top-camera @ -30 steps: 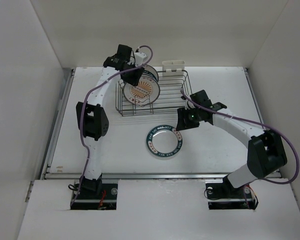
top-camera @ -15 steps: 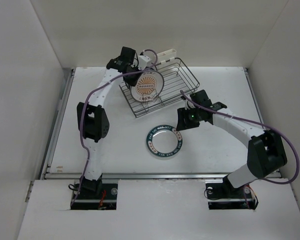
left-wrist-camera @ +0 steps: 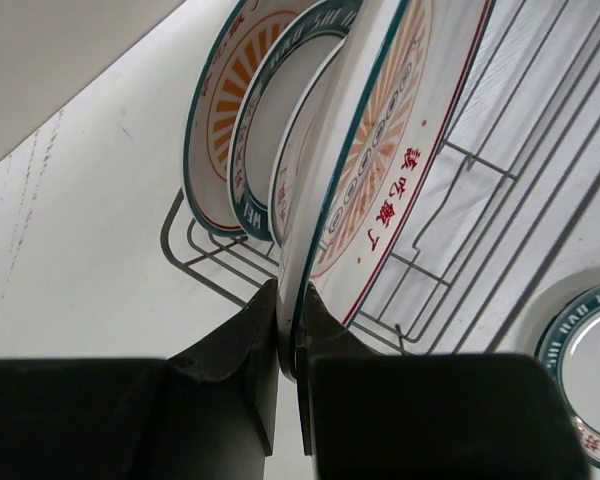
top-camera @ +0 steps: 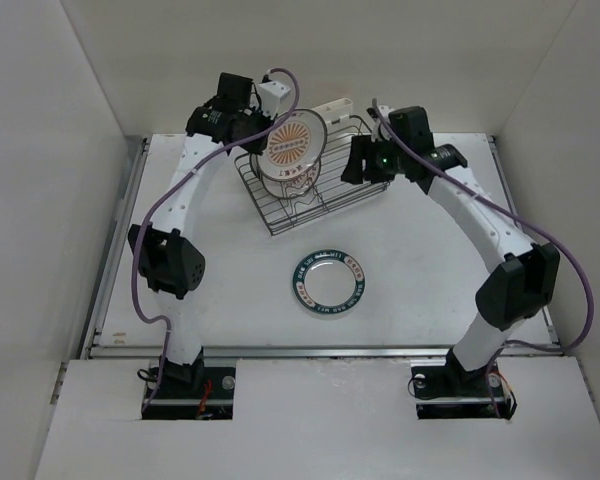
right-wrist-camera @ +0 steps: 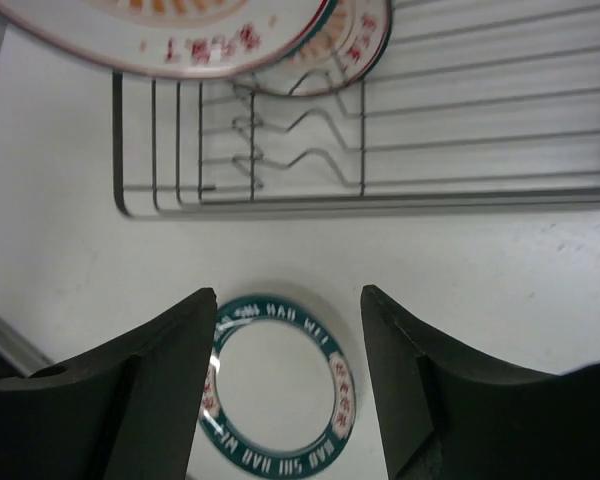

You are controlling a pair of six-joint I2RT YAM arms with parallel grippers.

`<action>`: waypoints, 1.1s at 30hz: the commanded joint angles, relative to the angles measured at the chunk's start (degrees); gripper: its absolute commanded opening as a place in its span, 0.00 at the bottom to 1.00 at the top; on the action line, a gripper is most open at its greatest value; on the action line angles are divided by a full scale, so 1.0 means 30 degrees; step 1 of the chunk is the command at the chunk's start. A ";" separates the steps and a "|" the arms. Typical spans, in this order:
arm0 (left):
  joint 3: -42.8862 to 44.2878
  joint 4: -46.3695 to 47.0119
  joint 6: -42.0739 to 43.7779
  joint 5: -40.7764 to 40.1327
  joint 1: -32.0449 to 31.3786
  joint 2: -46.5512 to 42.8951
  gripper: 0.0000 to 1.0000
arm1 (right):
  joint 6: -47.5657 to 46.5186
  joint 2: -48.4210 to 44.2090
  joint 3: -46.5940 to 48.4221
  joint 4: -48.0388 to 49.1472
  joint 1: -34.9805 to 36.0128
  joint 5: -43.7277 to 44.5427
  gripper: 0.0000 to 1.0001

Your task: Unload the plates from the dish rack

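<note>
Table (top-camera: 430, 280) carries the dish rack (top-camera: 330, 195) at 12 o'clock and a teal-rimmed plate (top-camera: 329, 283) lying flat at 6. Above the rack's 9 o'clock end, the left tool (left-wrist-camera: 288, 320) pinches the sunburst plate (top-camera: 292, 150) edge-on by its rim. The right tool (right-wrist-camera: 290, 330), spread, hovers at 1.

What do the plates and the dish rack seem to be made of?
The plates: probably glazed ceramic, possibly melamine. The white surface is smooth and glossy, with printed orange rays and a teal rim line.
The dish rack: thin dark metal wire, it seems, bent into V-shaped slots, with a slight sheen.
</note>
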 commanded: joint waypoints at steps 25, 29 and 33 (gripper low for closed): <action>-1.1861 -1.4858 0.7555 0.4193 0.2198 -0.9360 0.00 | 0.0602 1.2297 1.1103 0.3014 -0.5097 0.2605 0.78; -1.4858 -1.2547 0.7001 0.3490 0.2374 -0.9184 0.00 | 0.1393 1.2769 1.0694 0.3687 -0.5097 0.2837 0.68; -1.6649 -1.0200 0.6269 0.2757 0.2606 -0.8456 0.00 | 0.1745 1.2566 0.9611 0.4041 -0.5097 0.3338 0.44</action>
